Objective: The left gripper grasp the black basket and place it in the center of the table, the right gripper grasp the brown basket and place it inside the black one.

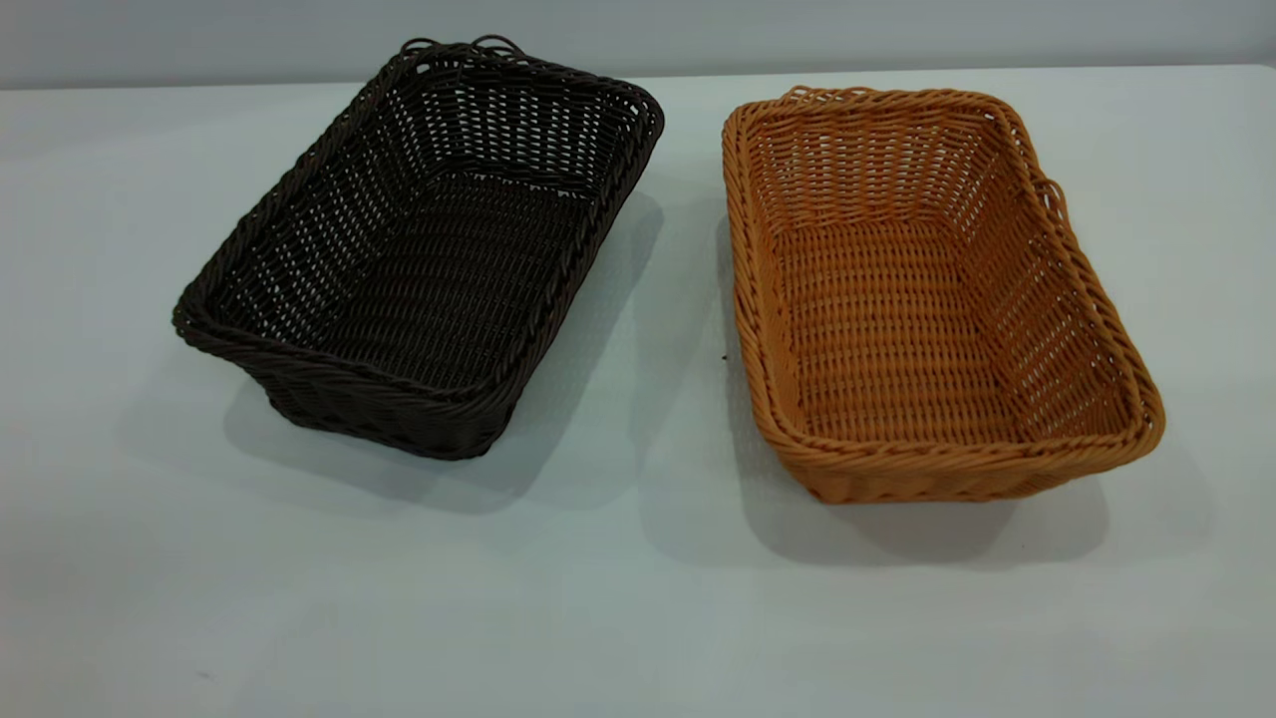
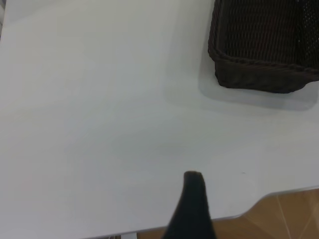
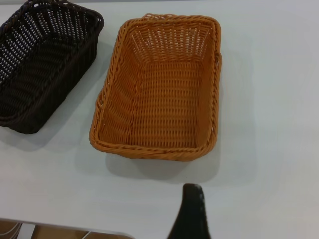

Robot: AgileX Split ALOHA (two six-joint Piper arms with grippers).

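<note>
The black basket (image 1: 419,249) rests left of centre on the table (image 1: 638,598), the brown basket (image 1: 927,299) right of centre, apart; neither is nested yet. Left gripper (image 2: 192,209) and right gripper (image 3: 191,214) hover clear, grasping nothing; finger opening cannot be told.

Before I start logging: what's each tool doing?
Left tool: over bare table, holding nothing; open or closed cannot be told.
Right tool: short of the brown basket, holding nothing; cannot be told.
</note>
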